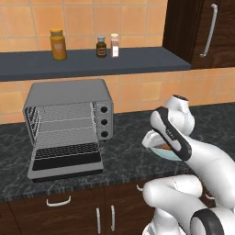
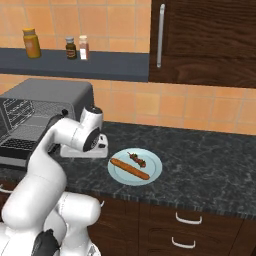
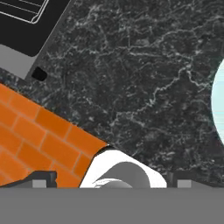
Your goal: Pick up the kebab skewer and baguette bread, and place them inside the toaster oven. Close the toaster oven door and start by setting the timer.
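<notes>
I've got the arm folded over the dark marbled surface (image 2: 210, 150), elbow high, forearm angled down toward the counter between the toaster oven (image 1: 69, 114) and the plate (image 2: 152, 172). In the right base view the wrist sits just left of the plate, hand low over the surface, near the oven's right side. In the left base view the forearm crosses in front of the plate and hides most of it.

Hand view looks down at bare surface, with a corner of the toaster oven door (image 3: 26, 26) at upper left and the plate's pale rim at the right edge. Two dark fingers (image 3: 43, 178) poke up at the bottom, far apart with nothing between them, so I read the gripper (image 3: 111, 180) as open and empty.

The kebab skewer (image 2: 136, 159) and the baguette bread (image 2: 129, 169) both lie on the plate, skewer on the far side, baguette nearer the counter edge, close together. I can't tell if they touch.

Oven door is folded down flat, racks visible. Three knobs (image 1: 104, 121) on the right front panel.
</notes>
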Tool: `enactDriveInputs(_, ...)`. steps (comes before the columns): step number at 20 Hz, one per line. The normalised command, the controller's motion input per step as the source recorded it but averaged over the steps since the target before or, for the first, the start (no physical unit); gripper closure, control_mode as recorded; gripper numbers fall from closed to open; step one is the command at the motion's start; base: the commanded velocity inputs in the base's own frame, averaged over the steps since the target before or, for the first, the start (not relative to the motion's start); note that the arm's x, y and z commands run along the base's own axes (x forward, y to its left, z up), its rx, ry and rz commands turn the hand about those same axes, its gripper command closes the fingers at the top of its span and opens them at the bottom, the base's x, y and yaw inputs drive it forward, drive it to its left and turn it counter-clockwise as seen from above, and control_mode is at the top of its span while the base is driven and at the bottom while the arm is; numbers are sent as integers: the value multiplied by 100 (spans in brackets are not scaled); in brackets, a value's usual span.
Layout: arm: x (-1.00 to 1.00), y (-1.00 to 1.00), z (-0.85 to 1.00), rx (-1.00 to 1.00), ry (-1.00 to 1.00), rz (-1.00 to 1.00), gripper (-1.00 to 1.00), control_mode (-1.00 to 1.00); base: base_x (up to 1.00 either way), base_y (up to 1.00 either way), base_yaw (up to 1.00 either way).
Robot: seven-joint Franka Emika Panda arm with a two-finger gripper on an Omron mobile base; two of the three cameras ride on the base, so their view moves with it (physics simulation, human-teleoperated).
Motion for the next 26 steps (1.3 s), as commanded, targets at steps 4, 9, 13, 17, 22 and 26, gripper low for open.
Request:
enactDriveInputs(4,45,-93,-28,-8,0,3,-100,-100,0,0,0)
enactDriveInputs(9,74,-44,-40,-17,-7,4,-100,-100,0,0,0)
enactDriveInputs(13,57,-50,-33,-21,-3,0,-100,-100,0,0,0)
enactDriveInputs(17,26,-67,-39,-21,0,0,-100,-100,0,0,0)
enactDriveInputs(22,21,-51,-38,-9,0,3,-100,-100,0,0,0)
enactDriveInputs(26,20,-21,-47,-1,0,6,-100,-100,0,0,0)
